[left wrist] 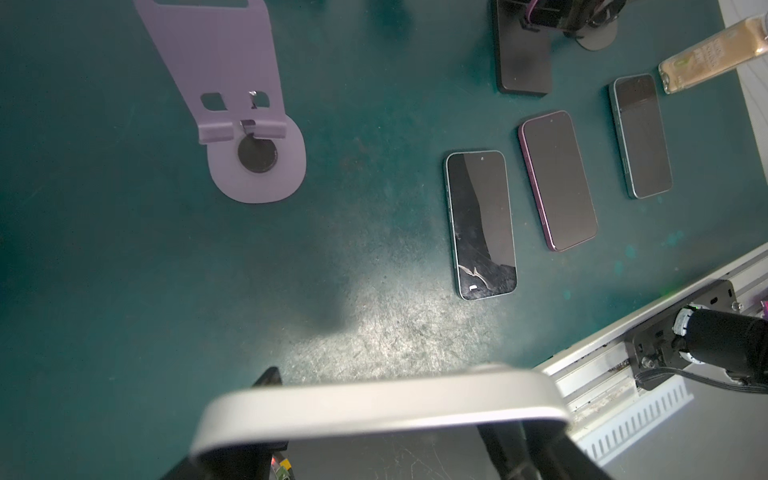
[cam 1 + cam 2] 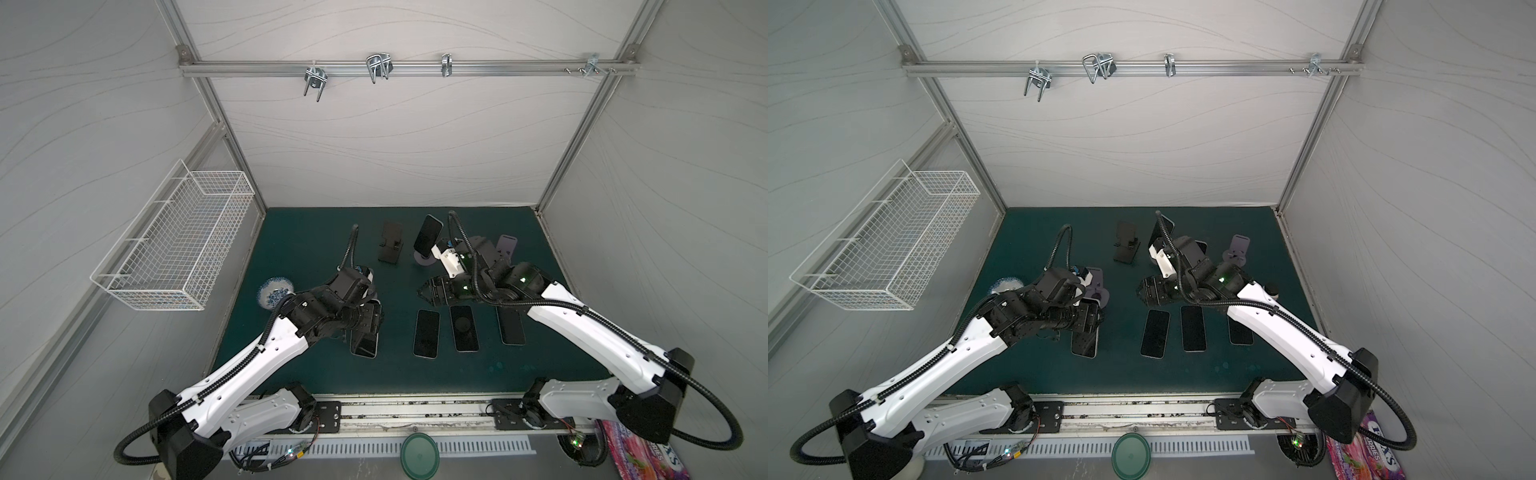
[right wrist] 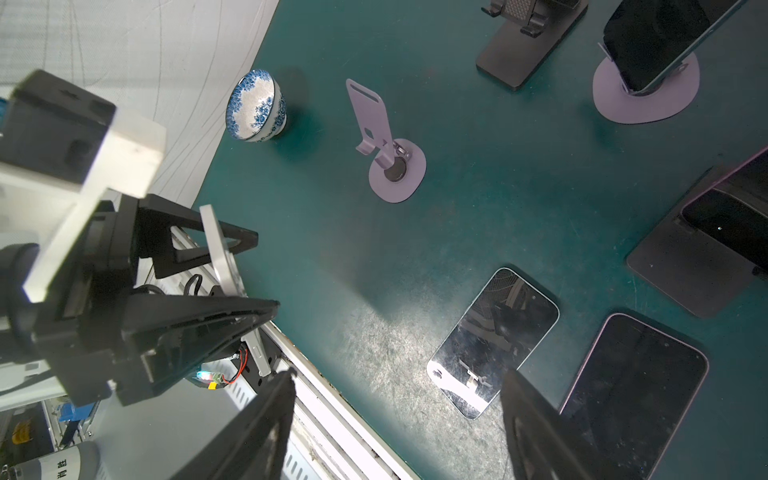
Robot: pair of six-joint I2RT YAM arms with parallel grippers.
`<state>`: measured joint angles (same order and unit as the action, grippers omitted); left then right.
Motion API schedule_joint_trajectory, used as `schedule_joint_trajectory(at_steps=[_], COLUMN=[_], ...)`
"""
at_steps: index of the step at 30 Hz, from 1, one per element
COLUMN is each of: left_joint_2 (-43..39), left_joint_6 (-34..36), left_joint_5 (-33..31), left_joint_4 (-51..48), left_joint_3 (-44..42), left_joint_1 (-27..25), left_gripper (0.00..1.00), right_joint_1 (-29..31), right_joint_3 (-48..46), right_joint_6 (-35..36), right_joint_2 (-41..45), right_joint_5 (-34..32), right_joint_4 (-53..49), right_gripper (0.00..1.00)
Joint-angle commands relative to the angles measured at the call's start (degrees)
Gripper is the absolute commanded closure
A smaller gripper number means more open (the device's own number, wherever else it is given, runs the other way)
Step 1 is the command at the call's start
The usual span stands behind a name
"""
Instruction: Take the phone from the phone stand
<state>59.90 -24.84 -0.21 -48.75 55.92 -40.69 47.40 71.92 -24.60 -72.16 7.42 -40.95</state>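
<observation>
The left gripper [image 2: 370, 322] is clamped across a silver phone [image 2: 365, 343], pinching its side edges. In the right wrist view the phone [image 3: 221, 249] shows as a thin pale slab between the two black fingers [image 3: 245, 241]. In the left wrist view its rounded silver edge [image 1: 374, 409] fills the near part of the frame. The phone is off its lilac stand [image 1: 249, 137], which stands bare on the green mat [image 2: 307, 249] with its lip and backplate clear. The stand and the held phone are apart. Whether the phone's low end touches the mat cannot be told. A strip of bare mat lies between the held phone and a row of three phones [image 2: 464, 328] lying flat, screens up. More bare mat runs to the metal rail [image 2: 415, 409] along the front edge. A blue and white bowl [image 3: 255, 106] sits near the left wall. The right gripper [image 3: 399, 376] hangs over the mat with its jaws wide apart and nothing between them, just beside the nearest flat phone. A black stand [image 2: 390, 245] stands at the back, beside a dark phone [image 2: 428, 235] propped on another lilac stand.
</observation>
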Motion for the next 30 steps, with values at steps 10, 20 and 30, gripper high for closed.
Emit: schedule_joint_trajectory(at_steps=[10,20,30], left_joint_2=[7.5,17.2,23.9], left_joint_6=[-0.5,0.8,0.9], left_joint_5=[1.8,3.3,3.8], left_joint_4=[4.0,2.9,2.9], left_joint_3=[-0.7,3.0,5.9], left_joint_1=[-1.5,-2.9,-3.3], left_gripper=[0.42,0.42,0.42], right_joint_1=[0.4,0.4,0.4], right_joint_3=[1.1,2.2,2.2], right_joint_6=[1.1,1.7,2.0], right_joint_2=[1.6,0.5,1.2], right_joint_5=[-2.6,-2.9,-3.6], right_joint_4=[-1.9,-2.0,-3.2], right_gripper=[0.21,0.21,0.21])
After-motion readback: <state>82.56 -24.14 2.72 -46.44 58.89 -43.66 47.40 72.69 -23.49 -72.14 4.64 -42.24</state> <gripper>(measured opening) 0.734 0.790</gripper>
